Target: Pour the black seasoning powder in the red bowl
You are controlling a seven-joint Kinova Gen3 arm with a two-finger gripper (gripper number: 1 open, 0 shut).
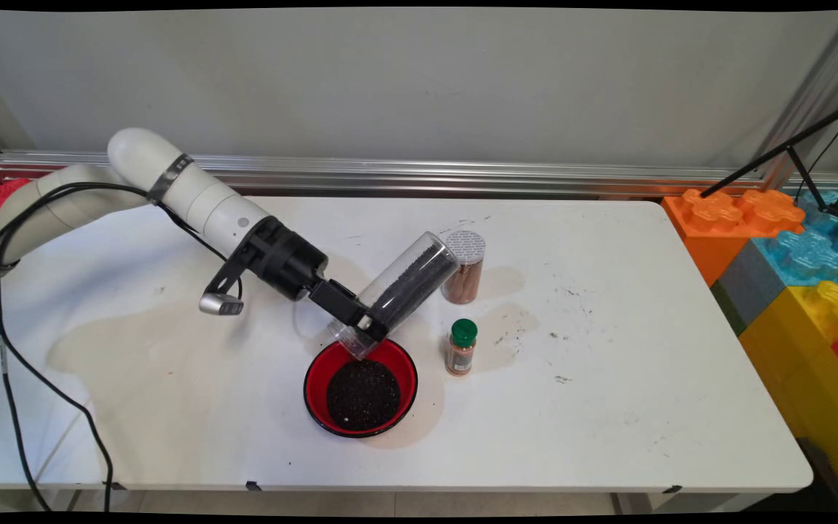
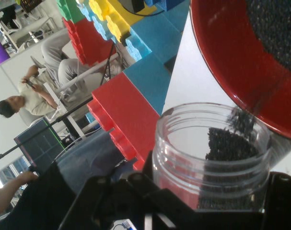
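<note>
Clear jar (image 1: 401,295) of black grains, lid off, held tilted with its open mouth down and to the left, directly over the far rim of the red bowl (image 1: 317,378). Mouth sits just above the rim; whether it touches cannot be told. Base of the jar points up and right, toward the wall. Grains lie along the lower side of the jar, and in the hand view (image 2: 229,143) some sit at the mouth with a few falling toward the bowl (image 2: 222,57).

Hand (image 1: 366,325) clenched on the jar near its neck, fingers on either side of it. Arm (image 1: 201,200) reaches in from the left, sloping down to the hand; black cables (image 1: 8,378) hang from it to the tabletop's near left edge.

Bowl stands on the tabletop (image 1: 608,407) near centre, toward the near side, with a mound of black grains (image 1: 363,393) in it.

Just right of the bowl: small bottle with a green cap (image 1: 461,346), upright, brownish contents. Behind it, a taller clear jar with a silvery top (image 1: 464,266), upright, reddish-brown contents; the tilted jar's base overlaps it in the main view, contact cannot be told.

Dark specks scattered on the tabletop right of the bottles. Large coloured blocks (image 1: 797,255) stacked off the right end.
</note>
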